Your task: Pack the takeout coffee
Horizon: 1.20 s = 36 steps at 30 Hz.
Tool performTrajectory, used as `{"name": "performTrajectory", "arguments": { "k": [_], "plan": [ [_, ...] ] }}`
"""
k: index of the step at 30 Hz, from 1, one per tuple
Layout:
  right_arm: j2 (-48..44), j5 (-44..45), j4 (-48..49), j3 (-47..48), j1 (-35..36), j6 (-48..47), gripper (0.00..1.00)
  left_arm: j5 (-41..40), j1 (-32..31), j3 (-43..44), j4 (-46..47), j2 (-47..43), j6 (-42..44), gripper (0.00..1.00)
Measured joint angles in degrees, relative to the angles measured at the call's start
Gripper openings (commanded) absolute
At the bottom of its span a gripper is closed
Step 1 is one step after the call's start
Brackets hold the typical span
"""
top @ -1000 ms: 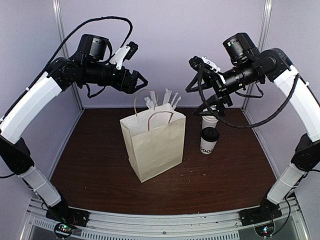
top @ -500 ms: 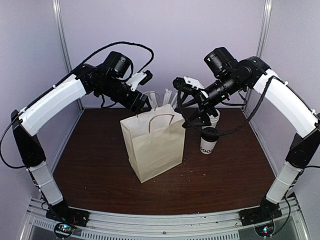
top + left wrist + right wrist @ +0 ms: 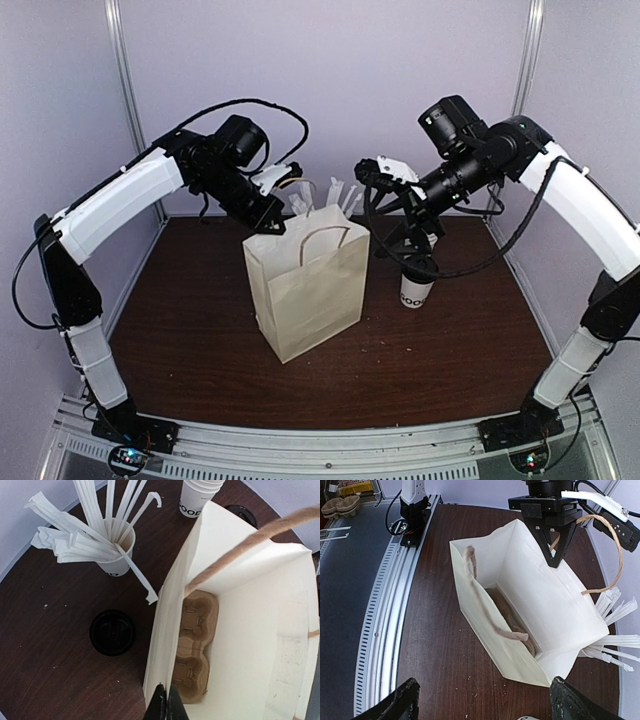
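The takeout coffee (image 3: 414,290), a white cup with dark lettering, stands on the table to the right of a white paper bag (image 3: 305,290). Its black lid is mostly covered by my right gripper (image 3: 405,250), which hovers open well above it. In the right wrist view that gripper (image 3: 485,702) has its fingers spread wide over the table beside the bag (image 3: 530,595). My left gripper (image 3: 166,706) is shut on the bag's far rim (image 3: 172,605); from above it sits at the bag's back left corner (image 3: 272,222). A brown cup carrier (image 3: 195,645) lies inside the bag.
A cup stuffed with white straws (image 3: 117,550) and a loose black lid (image 3: 112,631) sit behind the bag. A stack of lidless white cups (image 3: 197,500) stands behind the coffee. The bag's rope handles (image 3: 322,232) stick up. Booth walls close in on three sides.
The left arm came down to the bag's back rim and its jaws shut on it. The right gripper came down a little, still well above the coffee.
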Motion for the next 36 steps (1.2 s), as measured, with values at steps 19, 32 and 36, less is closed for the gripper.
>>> {"name": "performTrajectory", "arguments": {
  "k": [19, 32, 36],
  "plan": [
    [-14.23, 5.55, -4.52, -17.05, -12.85, -4.79, 1.0, -20.5, -26.47, 0.22, -0.28, -2.4, 10.91, 0.0],
    [-21.38, 5.86, -4.33, -31.71, -25.75, -6.43, 1.0, -34.51, -43.8, -13.16, 7.3, -6.58, 9.27, 0.0],
    [-21.42, 5.16, -3.85, -31.85, -25.83, -6.34, 1.0, -36.35, -43.93, -13.73, 8.31, -6.73, 8.79, 0.0]
  ]
}}
